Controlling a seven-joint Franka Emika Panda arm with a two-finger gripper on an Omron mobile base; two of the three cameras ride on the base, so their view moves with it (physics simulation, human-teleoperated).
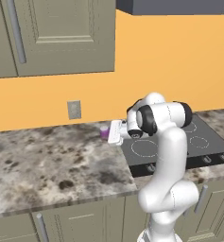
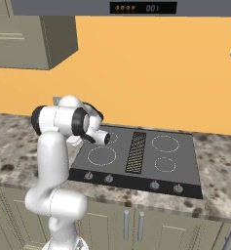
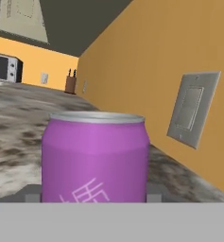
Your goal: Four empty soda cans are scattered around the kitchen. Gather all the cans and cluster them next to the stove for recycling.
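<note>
Just left of the stove (image 1: 179,142), near the far wall: purple can (image 1: 104,132) upright on countertop (image 1: 47,165), between hand (image 1: 114,133) fingers; grip unclear. Risk: tipping on release.

The arm (image 1: 169,189) is built of smooth, glossy white segments, rounded like thick tubes that swell into bulbous housings at the bends. Dark, nearly black rings (image 2: 80,121) mark the joints where one segment meets the next, showing as bands and end caps on the upper links. The white shell is plain, with no lettering, cables or screws to be made out. At the far end sits a flat white gripper (image 1: 115,133) body, box-like with softened corners.
</note>
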